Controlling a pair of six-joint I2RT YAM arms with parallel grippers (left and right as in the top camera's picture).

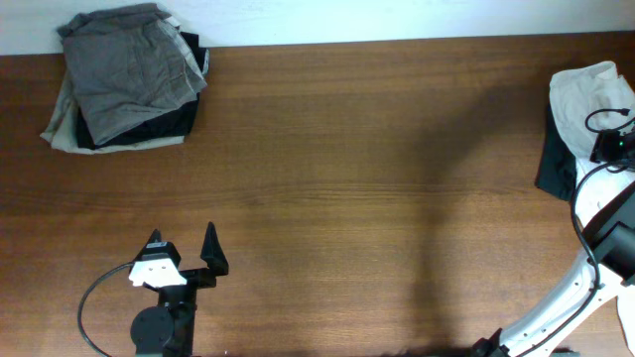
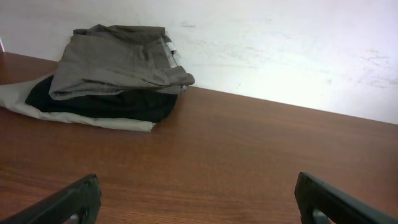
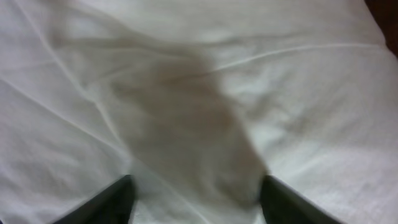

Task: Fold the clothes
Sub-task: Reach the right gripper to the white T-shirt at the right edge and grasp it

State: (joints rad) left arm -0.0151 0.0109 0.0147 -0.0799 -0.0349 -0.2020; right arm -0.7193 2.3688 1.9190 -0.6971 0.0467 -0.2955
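While left end effector gapes empty, right end effector hangs parted over T-shirt.

The white T-shirt fills the right wrist view, blurred. The right gripper has its fingers cut off by the bottom edge, and whether its jaws pinch cloth is unclear. Overhead, the dark garment lies partly hidden beneath the shirt.

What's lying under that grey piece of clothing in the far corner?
A black garment lies right under the grey one, and a beige one sits under that with only its edges showing. Anything deeper inside the stack is covered.
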